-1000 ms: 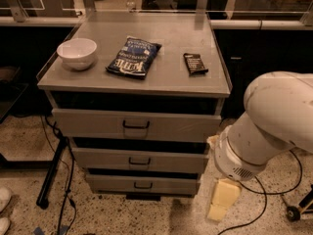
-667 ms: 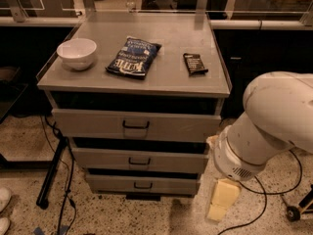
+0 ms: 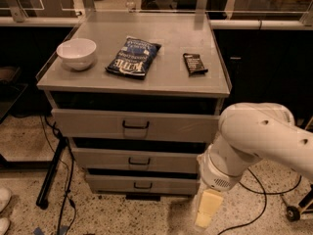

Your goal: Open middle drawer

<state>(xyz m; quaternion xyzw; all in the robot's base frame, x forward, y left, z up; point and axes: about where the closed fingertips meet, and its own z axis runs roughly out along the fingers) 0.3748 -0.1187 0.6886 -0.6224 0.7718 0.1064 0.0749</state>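
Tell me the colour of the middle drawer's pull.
Black wire pull on the grey middle drawer, clear in the camera view. The gripper hangs low right of it.

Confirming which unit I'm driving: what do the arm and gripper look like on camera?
The arm is a thick, rounded white shell with small dark dots and a ridged wrist ring. The gripper, low in the view's lower right, is pale cream and blocky. No cables show on it.

white arm (image 3: 259, 133), cut off by right edge, hiding right end of middle drawer (image 3: 102, 159); gripper (image 3: 208, 210) low at near right
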